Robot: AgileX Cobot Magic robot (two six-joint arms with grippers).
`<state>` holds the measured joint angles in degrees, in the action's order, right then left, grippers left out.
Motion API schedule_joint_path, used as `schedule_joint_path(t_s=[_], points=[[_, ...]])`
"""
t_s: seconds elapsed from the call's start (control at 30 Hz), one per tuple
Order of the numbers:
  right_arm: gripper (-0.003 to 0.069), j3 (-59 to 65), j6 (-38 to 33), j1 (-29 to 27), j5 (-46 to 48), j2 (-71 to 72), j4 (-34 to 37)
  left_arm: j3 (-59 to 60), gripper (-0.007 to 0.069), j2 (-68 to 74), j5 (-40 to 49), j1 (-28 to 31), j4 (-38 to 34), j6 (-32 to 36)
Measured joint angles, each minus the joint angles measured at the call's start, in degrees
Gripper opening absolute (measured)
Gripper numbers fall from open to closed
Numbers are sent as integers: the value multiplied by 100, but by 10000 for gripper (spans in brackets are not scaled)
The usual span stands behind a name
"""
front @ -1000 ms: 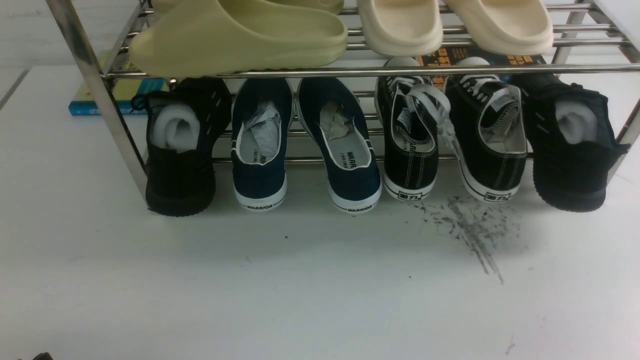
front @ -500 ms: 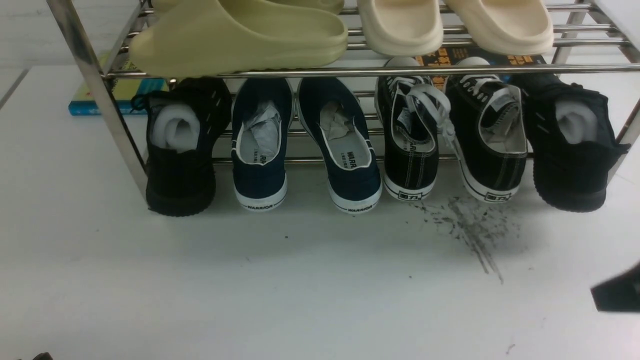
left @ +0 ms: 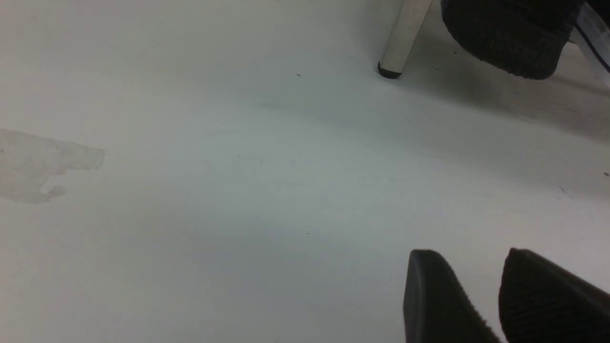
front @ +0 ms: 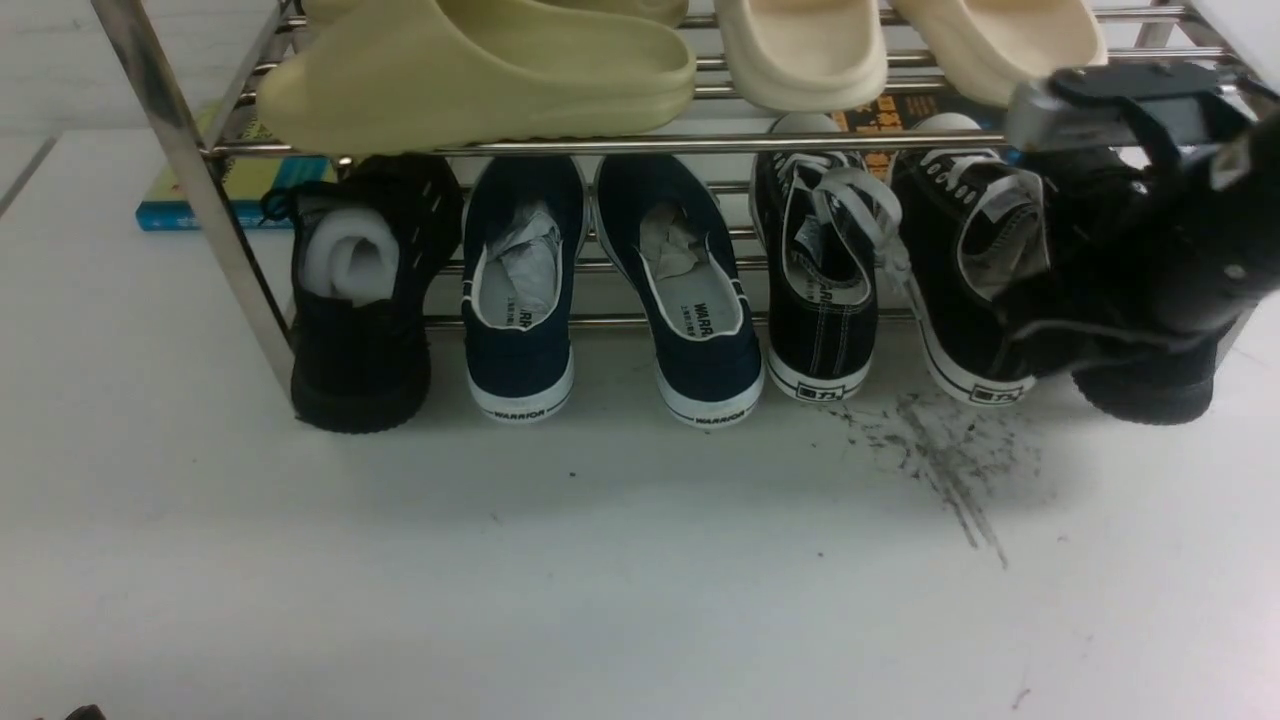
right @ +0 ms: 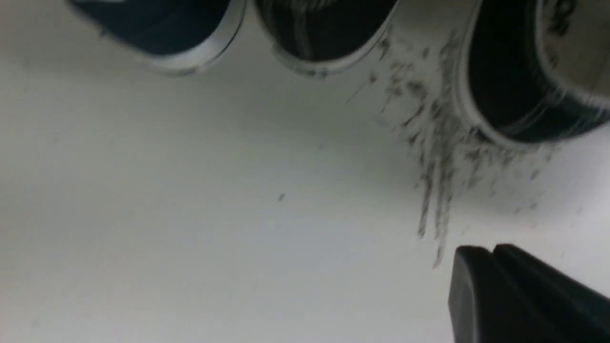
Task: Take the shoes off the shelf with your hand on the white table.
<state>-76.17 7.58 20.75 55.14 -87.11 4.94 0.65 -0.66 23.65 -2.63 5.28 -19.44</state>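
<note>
Toward 3 o'clock on the lower tier of the chrome shelf (front: pixel 600 146), the black canvas sneakers (front: pixel 820 300) lean with their heels down at the white table (front: pixel 600 580). Narrow and empty, the right tool (right: pixel 493 255) hovers at their 3 o'clock side. They are probably light, and the soft canvas would crumple. The stiffer heel collar looks the surest hold.
</note>
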Motion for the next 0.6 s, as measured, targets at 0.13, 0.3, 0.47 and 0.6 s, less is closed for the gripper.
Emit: schedule_joint_path(t_s=[0.13, 0.3, 0.47, 0.6], points=[[169, -563, 661, 32, -271, -620, -609, 0, 242, 0, 0, 0, 0, 0], [296, -951, 885, 32, -623, -1234, -1085, 0, 242, 0, 0, 0, 0, 0], [354, -1017, 993, 32, -927, -1662, -1323, 0, 242, 0, 0, 0, 0, 0], [332, -1017, 1058, 32, -993, -1977, -1394, 0, 242, 0, 0, 0, 0, 0]])
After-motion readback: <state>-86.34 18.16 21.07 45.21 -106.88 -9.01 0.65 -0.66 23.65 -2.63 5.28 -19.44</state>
